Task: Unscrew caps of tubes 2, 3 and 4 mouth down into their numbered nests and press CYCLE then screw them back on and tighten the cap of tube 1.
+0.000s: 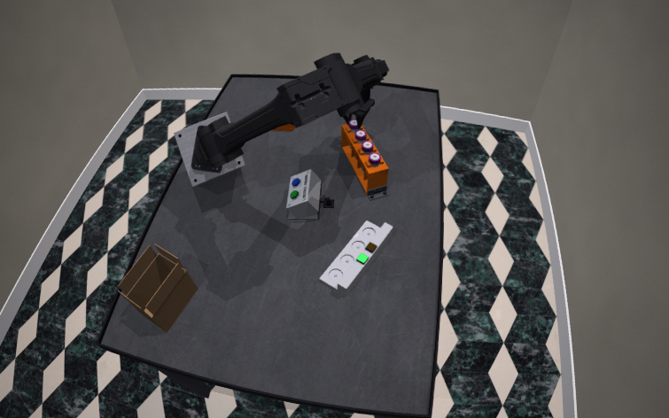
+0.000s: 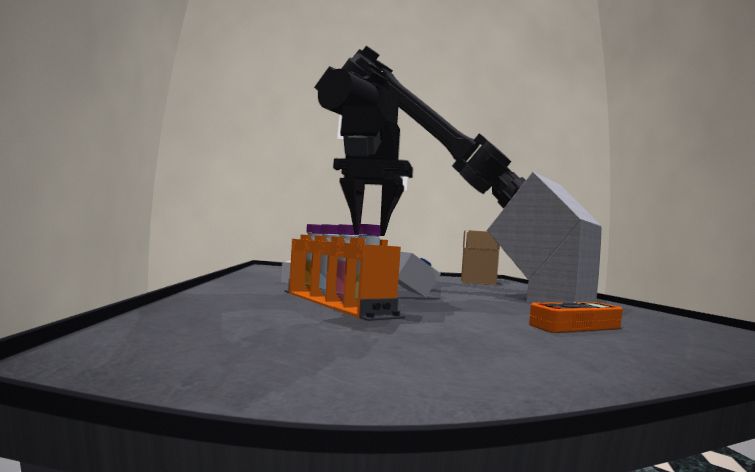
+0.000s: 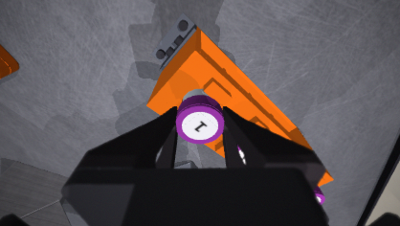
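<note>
My gripper (image 2: 370, 232) (image 3: 199, 113) points down at the near end of the orange decapping station (image 1: 377, 179) (image 2: 379, 269) (image 3: 191, 67), shut on the purple cap of tube 1 (image 1: 353, 122) (image 3: 200, 126), which sits on its tube. The cap of tube 2 (image 1: 361, 134), the cap of tube 3 (image 1: 367, 145) and the cap of tube 4 (image 1: 375, 158) sit on their tubes. The white cap tray (image 1: 382, 233) has empty nests. Its green lamp (image 1: 361, 258) is lit and its amber lamp (image 1: 370, 247) is dark. The blue CYCLE key (image 1: 295, 181) and green READY key (image 1: 294, 194) are in one housing.
An open cardboard box (image 1: 178, 305) (image 2: 479, 266) stands near the table's edge. An orange meter (image 1: 285, 127) (image 2: 575, 319) lies near the arm's base. A small black part (image 1: 328, 203) sits beside the key housing, between it and the station.
</note>
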You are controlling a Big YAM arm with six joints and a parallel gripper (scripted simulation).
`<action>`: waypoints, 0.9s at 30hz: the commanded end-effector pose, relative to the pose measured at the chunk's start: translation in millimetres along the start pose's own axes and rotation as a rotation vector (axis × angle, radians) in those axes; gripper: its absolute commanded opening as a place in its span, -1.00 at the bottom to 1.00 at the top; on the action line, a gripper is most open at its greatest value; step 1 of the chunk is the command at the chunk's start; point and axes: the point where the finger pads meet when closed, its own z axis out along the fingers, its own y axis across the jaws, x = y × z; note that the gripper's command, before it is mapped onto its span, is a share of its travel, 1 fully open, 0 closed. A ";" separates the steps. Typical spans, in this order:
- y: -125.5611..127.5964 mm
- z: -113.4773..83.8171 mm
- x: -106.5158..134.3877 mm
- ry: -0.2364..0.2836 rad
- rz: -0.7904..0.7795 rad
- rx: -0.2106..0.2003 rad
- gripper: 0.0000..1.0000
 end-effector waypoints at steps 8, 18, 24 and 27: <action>-4.5 -4.9 -9.8 -0.017 0.574 0.001 -1.00; -3.4 -4.6 -10.1 -0.018 0.945 -0.003 -1.00; -2.6 -4.6 -10.5 -0.019 1.194 -0.005 -1.00; -2.3 -4.3 -10.6 -0.019 1.330 -0.007 -1.00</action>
